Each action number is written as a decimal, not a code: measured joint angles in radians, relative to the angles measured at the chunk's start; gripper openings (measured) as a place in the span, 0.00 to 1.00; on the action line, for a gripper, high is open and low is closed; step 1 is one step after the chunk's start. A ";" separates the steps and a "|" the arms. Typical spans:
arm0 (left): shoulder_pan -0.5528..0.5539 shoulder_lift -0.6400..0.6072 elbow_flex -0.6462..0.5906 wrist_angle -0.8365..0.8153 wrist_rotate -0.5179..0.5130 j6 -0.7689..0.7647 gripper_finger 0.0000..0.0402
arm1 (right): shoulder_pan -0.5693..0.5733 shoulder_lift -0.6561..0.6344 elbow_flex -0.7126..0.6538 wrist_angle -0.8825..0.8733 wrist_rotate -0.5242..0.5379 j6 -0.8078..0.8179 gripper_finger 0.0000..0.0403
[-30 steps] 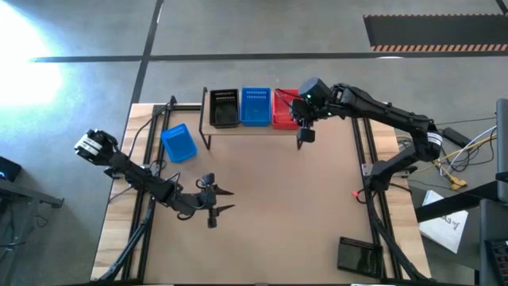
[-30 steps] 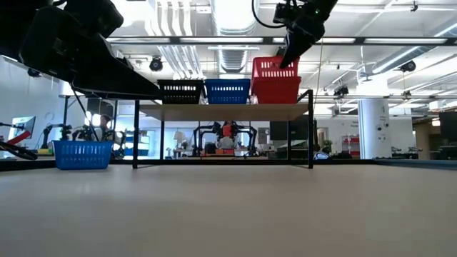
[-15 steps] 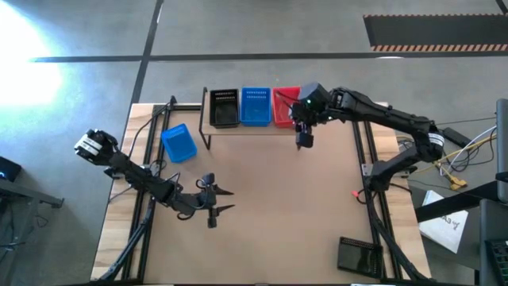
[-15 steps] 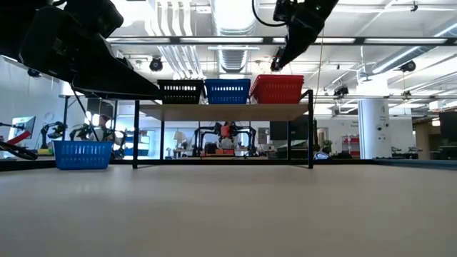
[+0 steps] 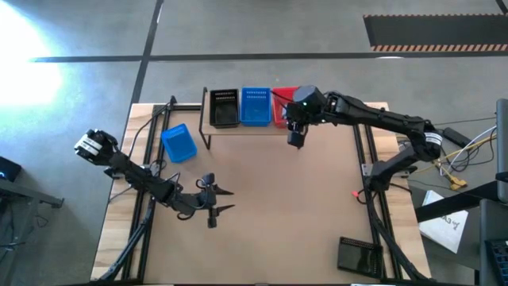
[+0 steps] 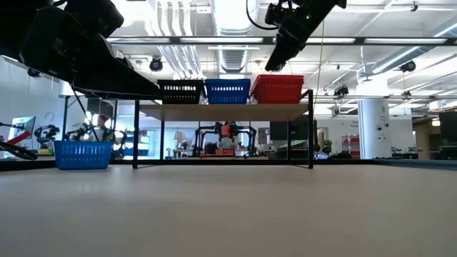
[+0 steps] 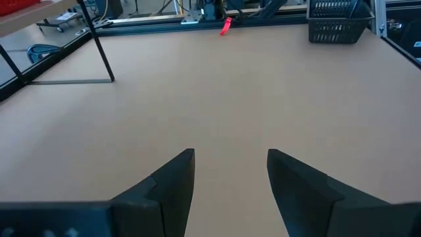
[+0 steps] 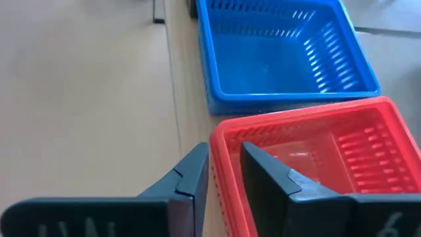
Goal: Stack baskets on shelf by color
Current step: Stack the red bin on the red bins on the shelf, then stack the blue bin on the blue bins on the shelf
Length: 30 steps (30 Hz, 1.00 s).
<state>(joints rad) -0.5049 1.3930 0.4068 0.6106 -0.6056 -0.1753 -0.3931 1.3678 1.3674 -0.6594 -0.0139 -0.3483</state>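
Note:
The shelf [image 5: 238, 129] [image 6: 221, 111] carries a black basket [image 5: 224, 107] [image 6: 180, 92], a blue basket [image 5: 255, 106] [image 8: 283, 46] and a red basket [image 5: 279, 111] [image 6: 285, 89] [image 8: 316, 164] side by side, each resting flat on its bottom. My right gripper [image 5: 295, 141] [image 6: 273, 64] [image 8: 223, 155] hovers open just above the red basket's rim on the side facing the open table. My left gripper [image 5: 228, 200] [image 7: 230, 158] waits open over the table's near left part.
Another blue basket [image 5: 178, 143] [image 6: 82, 153] stands on the table left of the shelf. A black basket [image 5: 357, 256] [image 7: 335, 20] sits near the table's near right corner. The tabletop [image 5: 278, 206] between the shelf and the near edge has a small red item near its right side.
A second ago the red basket was tilted with one end raised off the shelf under my right gripper. It now rests flat on the shelf. My right gripper has come off it and moved toward the table's left.

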 joint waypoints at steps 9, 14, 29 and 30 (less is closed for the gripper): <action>0.001 0.000 0.000 0.001 0.000 0.000 0.44 | 0.000 0.069 0.000 0.023 0.069 -0.001 0.14; 0.001 0.000 0.000 0.001 0.000 0.000 0.44 | 0.000 0.080 0.000 0.076 0.070 -0.002 0.11; 0.001 0.000 0.003 0.002 0.000 0.000 0.44 | 0.000 -0.005 0.000 -0.026 0.085 0.027 0.27; 0.001 0.000 0.005 0.002 0.000 0.000 0.44 | 0.000 -0.008 0.000 -0.043 0.104 0.031 0.28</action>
<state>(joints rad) -0.5041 1.3930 0.4114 0.6126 -0.6056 -0.1753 -0.3931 1.3598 1.3670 -0.7019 0.0904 -0.3175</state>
